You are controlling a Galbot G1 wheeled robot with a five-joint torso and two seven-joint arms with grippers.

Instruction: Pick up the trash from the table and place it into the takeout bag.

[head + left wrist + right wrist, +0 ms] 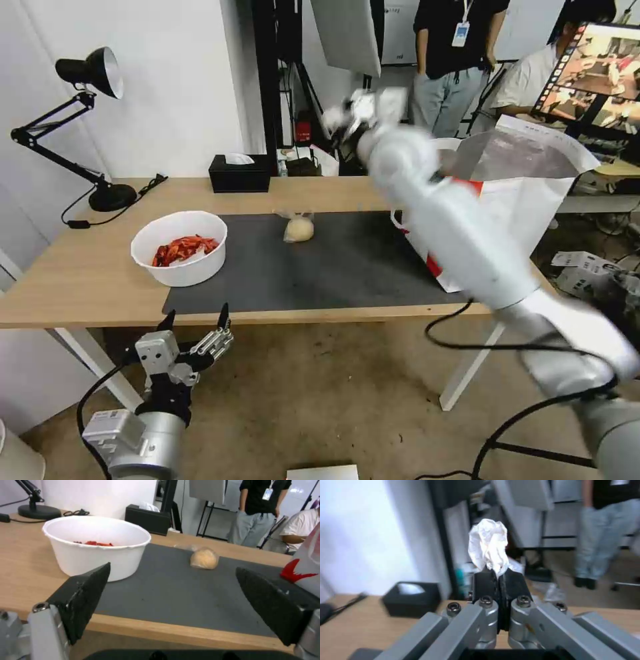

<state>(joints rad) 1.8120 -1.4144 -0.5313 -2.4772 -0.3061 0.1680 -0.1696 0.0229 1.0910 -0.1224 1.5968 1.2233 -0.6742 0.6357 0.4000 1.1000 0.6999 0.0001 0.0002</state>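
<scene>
My right gripper is shut on a crumpled white tissue, raised high above the far side of the table; in the head view that gripper shows blurred, left of the takeout bag. The red-and-white takeout bag stands open at the table's right end with its foil lining showing. A white bowl of red shells stands at the mat's left edge, also the bowl. A small clear bag with a pale bun lies mid-mat, bun. My left gripper is held open in front of the table, above its top.
A black tissue box sits at the table's far edge and a black desk lamp at the far left. The dark grey mat covers the middle. People stand behind the table. White table legs run below on the right.
</scene>
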